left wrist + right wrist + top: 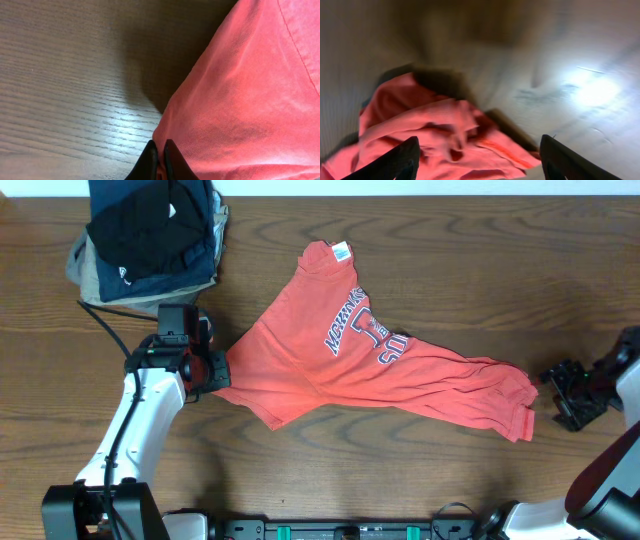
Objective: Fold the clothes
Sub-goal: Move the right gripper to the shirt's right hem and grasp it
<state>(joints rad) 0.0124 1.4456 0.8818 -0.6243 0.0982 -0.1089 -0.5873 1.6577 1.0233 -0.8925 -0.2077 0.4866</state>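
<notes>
Brown wood desk [400, 480], coral T-shirt [400, 370] bunched diagonally mid-desk, left fingers [148, 161] pinched shut on its left edge, right fingers [404, 159] wide and empty just off the hem end; risk: a one-sided pull drags the shirt instead of spreading it.

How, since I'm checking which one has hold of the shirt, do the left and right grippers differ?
The left gripper is shut, pinching the T-shirt's edge; the right gripper is open, gripping nothing. The left sits at the shirt's left corner; the right hovers by its bunched right end. Both have black fingers.
</notes>
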